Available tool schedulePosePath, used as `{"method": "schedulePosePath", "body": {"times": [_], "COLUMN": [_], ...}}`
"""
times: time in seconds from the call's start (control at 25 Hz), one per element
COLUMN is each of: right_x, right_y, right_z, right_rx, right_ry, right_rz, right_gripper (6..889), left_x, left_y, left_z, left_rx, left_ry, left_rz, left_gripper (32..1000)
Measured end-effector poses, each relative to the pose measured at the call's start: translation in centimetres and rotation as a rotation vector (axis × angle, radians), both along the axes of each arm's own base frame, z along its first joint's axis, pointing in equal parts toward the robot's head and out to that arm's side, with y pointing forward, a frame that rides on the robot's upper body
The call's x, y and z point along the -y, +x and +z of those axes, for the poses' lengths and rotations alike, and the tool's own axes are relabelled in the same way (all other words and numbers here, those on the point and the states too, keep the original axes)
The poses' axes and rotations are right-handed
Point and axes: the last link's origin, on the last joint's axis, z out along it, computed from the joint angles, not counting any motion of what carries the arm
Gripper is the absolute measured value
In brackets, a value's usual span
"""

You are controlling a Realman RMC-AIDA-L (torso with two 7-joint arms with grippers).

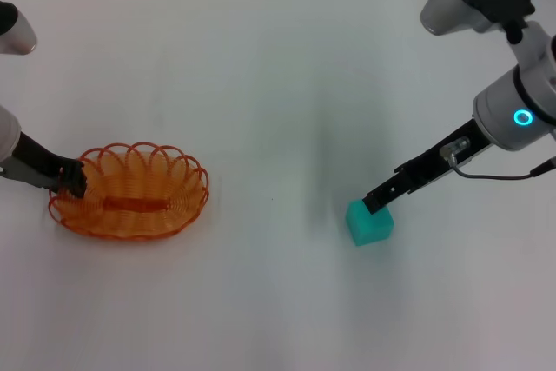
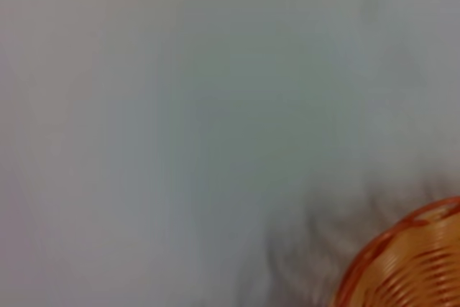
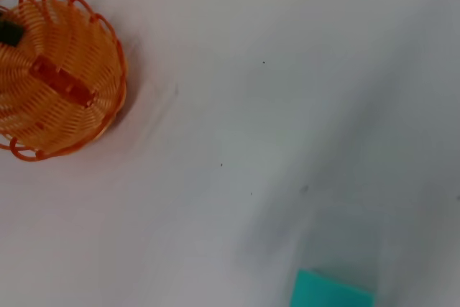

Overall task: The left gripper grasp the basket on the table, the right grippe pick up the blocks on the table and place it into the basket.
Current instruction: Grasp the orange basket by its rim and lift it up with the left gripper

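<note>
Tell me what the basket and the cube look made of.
The basket: orange wire, probably coated metal or plastic, judging by its thin looped strands and slight sheen. The cube: teal, smooth, matte and opaque; likely plastic or foam, but the look leaves it open.

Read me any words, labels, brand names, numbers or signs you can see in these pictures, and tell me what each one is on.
No readable text in any view.
Basket: plain orange wire, no label.
Cube: plain teal faces, no marking.
Table: unmarked white.
Left pincer, at the basket's rim: no lettering visible.
Right pincer, at the cube's top: no lettering; the arm shows only a glowing cyan ring, not a character.
</note>
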Motion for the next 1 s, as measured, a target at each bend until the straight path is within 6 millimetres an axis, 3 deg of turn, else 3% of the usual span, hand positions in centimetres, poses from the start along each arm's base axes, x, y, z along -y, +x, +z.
{"method": "schedulePosePath", "body": {"times": [0.68, 1.0], "right_x": [-0.1, -0.2], "right_y": [0.0, 0.2], "right_z": [0.1, 0.0], "right_rx": [-0.006, -0.006], "right_ry": [0.006, 0.011], "right_rz": [-0.004, -0.007], "right_gripper": [868, 867], "left_x": [-0.1, 0.2], "left_y": [0.4, 2.2], "left_z": [0.5, 1.7], "left_rx": [0.002, 0.070], "left_ry": [0.002, 0.017], "left_rz": [-0.009, -0.036], "left_gripper": [173, 167]}}
